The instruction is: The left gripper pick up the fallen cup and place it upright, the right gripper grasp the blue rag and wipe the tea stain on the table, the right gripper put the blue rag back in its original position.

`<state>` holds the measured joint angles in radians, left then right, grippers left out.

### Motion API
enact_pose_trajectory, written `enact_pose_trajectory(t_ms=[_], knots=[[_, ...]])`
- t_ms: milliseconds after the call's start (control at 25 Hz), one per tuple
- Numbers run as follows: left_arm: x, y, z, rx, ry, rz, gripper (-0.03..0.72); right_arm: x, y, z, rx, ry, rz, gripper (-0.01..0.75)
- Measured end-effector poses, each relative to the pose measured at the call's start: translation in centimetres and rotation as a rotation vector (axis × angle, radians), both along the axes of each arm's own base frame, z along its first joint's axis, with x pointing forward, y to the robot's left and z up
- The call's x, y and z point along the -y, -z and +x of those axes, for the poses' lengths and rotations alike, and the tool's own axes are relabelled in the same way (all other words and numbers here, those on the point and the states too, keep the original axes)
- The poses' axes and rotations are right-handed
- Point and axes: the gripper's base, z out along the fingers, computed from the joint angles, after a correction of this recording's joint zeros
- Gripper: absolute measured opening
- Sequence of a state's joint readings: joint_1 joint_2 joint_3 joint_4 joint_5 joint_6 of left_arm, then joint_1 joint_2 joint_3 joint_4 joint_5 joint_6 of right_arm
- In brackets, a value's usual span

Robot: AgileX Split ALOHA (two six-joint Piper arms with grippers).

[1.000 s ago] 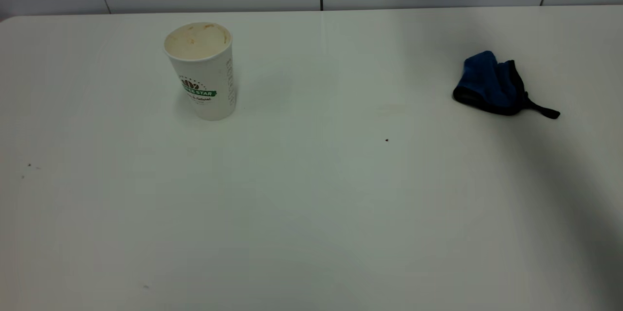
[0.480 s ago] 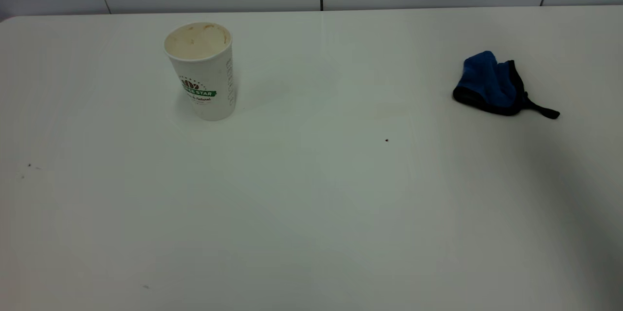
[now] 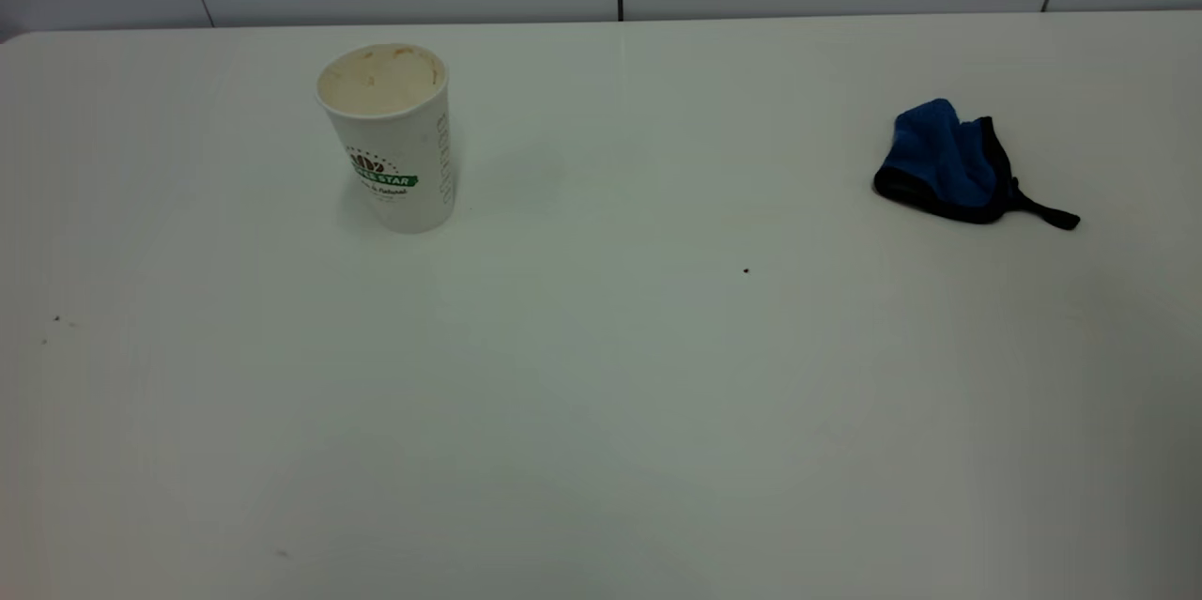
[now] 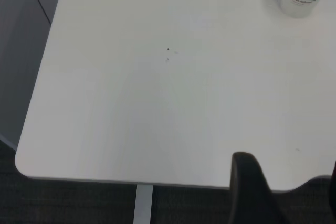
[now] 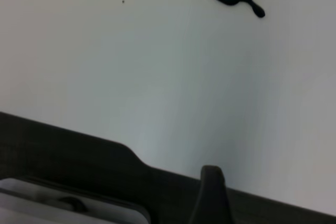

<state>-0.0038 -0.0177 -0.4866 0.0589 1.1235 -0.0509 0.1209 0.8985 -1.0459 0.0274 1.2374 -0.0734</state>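
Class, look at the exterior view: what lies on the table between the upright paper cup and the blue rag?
In the exterior view, only bare white table separates the paper cup from the blue rag, apart from one tiny dark speck nearer the camera.

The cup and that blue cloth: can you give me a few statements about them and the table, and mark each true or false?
1. The cup stands upright on the table. True.
2. The blue rag lies inside the cup. False: it lies on the table, far from the cup, toward the right arm's side.
3. A robot hand is holding the rag. False: nothing touches it.
4. The inside of the cup is stained beige. True.
5. A large brown puddle sits between cup and rag. False: only a tiny dark speck shows there.
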Motion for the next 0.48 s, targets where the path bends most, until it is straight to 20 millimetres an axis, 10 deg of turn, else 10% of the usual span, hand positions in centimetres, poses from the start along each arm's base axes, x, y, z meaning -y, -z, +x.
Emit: enact_pose_trajectory(t_ms=[480], knots=[[0.0, 0.0, 0.0, 0.000, 0.000, 0.000, 0.402, 0.5, 6.6, -5.5, -0.080, -0.067, -0.030, 0.634]])
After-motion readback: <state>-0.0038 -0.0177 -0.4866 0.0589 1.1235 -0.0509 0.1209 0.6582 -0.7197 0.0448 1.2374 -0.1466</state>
